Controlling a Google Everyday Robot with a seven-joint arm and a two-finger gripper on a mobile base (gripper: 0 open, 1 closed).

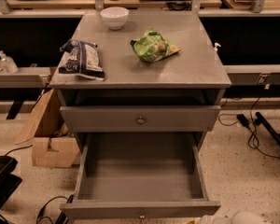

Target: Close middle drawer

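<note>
The middle drawer (pixel 140 178) is pulled far out of the grey cabinet. It is a deep, plain grey box and it is empty. Its front panel (pixel 107 210) lies along the bottom edge of the view, with the small knob (pixel 141 214) at its centre. Above it, another drawer front (pixel 98 119) with a brass knob (pixel 140 120) stands slightly out. The gripper is out of view below the bottom edge. Only a white rounded part of the arm (pixel 240 217) shows at the bottom right, just in front of the open drawer's right corner.
On the cabinet top (pixel 186 69) are a white bowl (pixel 114 17), a dark snack bag (pixel 81 59) and a green bag (pixel 153 45). A cardboard box (pixel 51 143) stands on the floor at left. Cables (pixel 252 134) lie at right. A black object (pixel 2 181) sits at bottom left.
</note>
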